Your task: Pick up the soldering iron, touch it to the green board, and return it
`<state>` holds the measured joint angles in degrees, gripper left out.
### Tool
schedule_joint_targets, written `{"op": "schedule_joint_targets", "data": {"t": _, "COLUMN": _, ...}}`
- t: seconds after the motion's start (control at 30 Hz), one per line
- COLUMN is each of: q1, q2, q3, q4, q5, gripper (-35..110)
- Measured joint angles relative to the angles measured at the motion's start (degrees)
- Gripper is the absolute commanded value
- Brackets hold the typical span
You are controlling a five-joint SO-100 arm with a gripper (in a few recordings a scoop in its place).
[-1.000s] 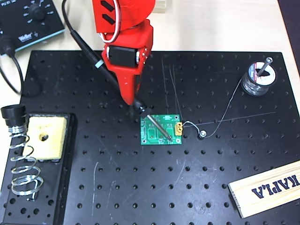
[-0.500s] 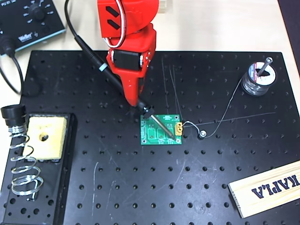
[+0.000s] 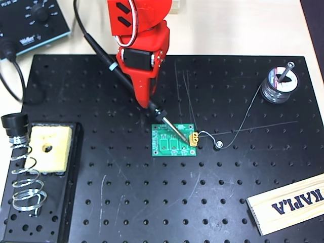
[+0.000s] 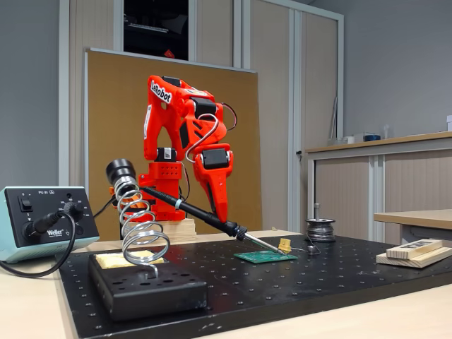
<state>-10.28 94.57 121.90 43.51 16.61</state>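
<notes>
As I read both views, gripper (image 3: 151, 104): red fingers pinching the soldering iron (image 3: 132, 86) along its black handle.
Iron tip: slanting down onto the green board (image 3: 173, 140), next to its gold connector.
Board: flat on the black perforated plate (image 3: 152, 202).
Spring holder (image 4: 138, 226): well apart, beside the yellow sponge (image 3: 48, 148).

The red arm (image 4: 185, 134) bends over and reaches down. Its gripper (image 3: 147, 98) points at the table, fingers closed tight on the soldering iron (image 3: 131, 86).
</notes>
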Motion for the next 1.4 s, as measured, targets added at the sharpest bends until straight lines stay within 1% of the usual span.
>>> {"op": "schedule_joint_targets", "data": {"t": 1.4, "q1": 0.0, "q2": 0.0, "q3": 0.0, "q4": -1.0, "q5": 0.0, "gripper": 0}}
